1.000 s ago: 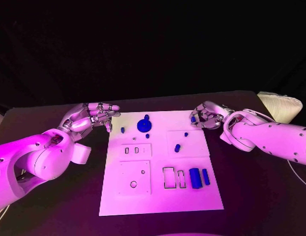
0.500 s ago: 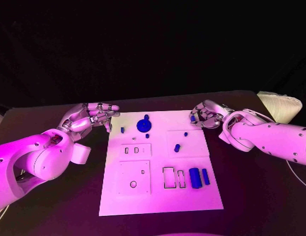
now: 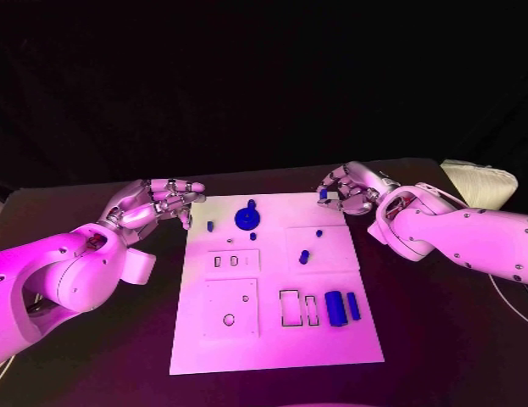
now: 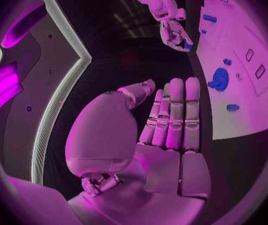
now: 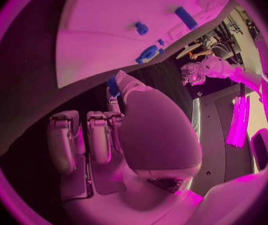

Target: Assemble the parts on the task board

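The right hand's fingers (image 3: 337, 193) are pinched on a small blue part (image 3: 324, 194), held just above the far right corner of the white task board (image 3: 276, 335); that right hand (image 3: 349, 191) hangs at the board's far edge. Beside the board's far left corner the left hand (image 3: 153, 203) hovers, its fingers curled loosely together with nothing in them. On the board a blue gear (image 3: 247, 218) sits near the far edge, two small blue pegs (image 3: 302, 256) lie toward the middle, and two blue blocks (image 3: 335, 304) rest near the right edge, closer to the robot. From the left wrist, the left hand's fingers (image 4: 174, 115) lie straight, side by side, empty, with the gear (image 4: 219, 79) on the board beyond them. From the right wrist, the thumb tip presses the small blue part (image 5: 113, 86) just off the board's edge (image 5: 78, 70).
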